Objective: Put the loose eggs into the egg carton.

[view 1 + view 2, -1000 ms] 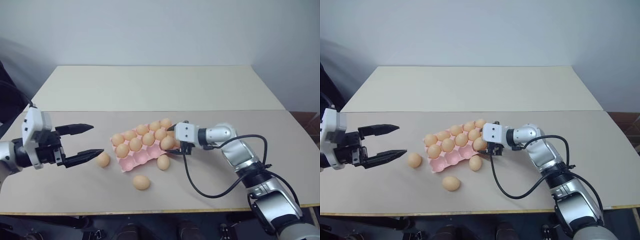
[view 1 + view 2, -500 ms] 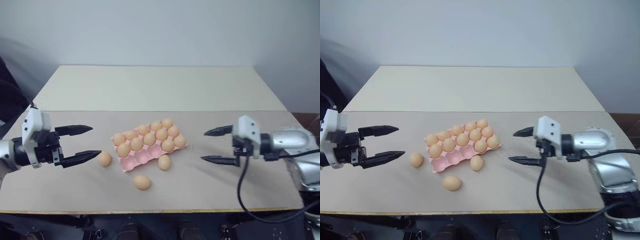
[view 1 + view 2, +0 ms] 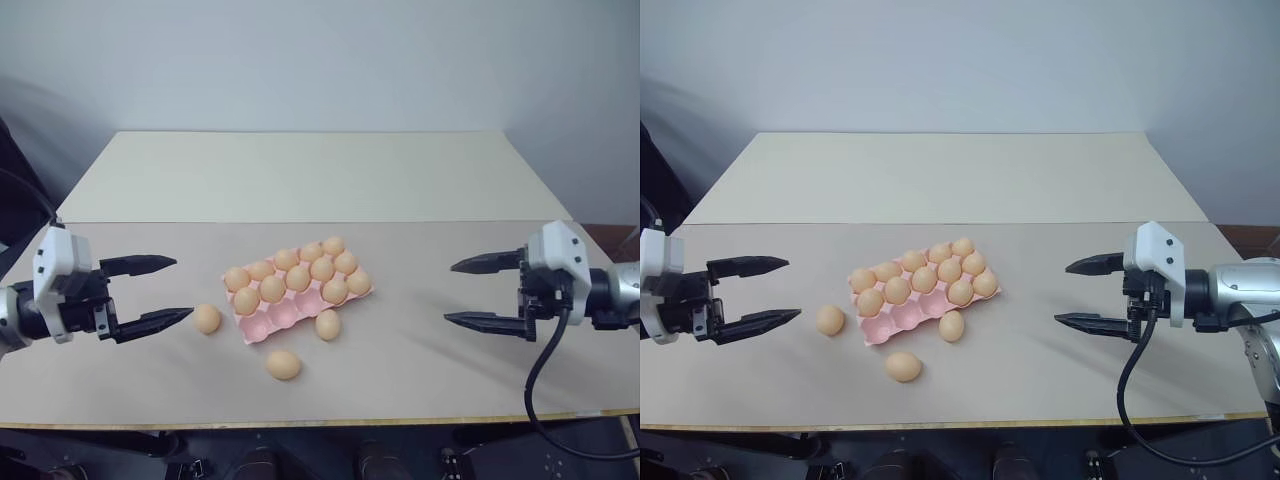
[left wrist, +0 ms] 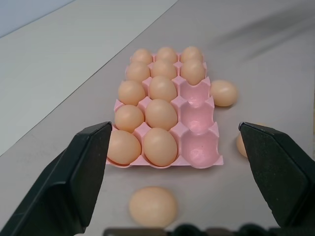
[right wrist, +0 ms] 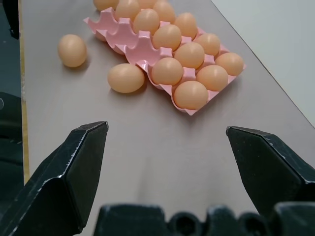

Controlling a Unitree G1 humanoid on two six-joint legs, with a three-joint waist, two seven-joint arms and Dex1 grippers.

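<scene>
Left eye view: the egg carton (image 3: 300,285) sits mid-table, three loose eggs (image 3: 207,318) along its near side. The left gripper (image 3: 152,292), jaws spread and empty, is nearest the left egg.

Right eye view: the right gripper (image 3: 1085,295), jaws released, hangs well apart toward the right edge.

Left wrist view: that egg (image 4: 153,206) lies just ahead between the jaws, its long axis across them.

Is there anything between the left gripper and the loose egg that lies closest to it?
Nothing visible stands in the way. The left gripper is open and points at the nearest loose egg, with only bare table between them. The egg carton lies beyond that egg.
</scene>
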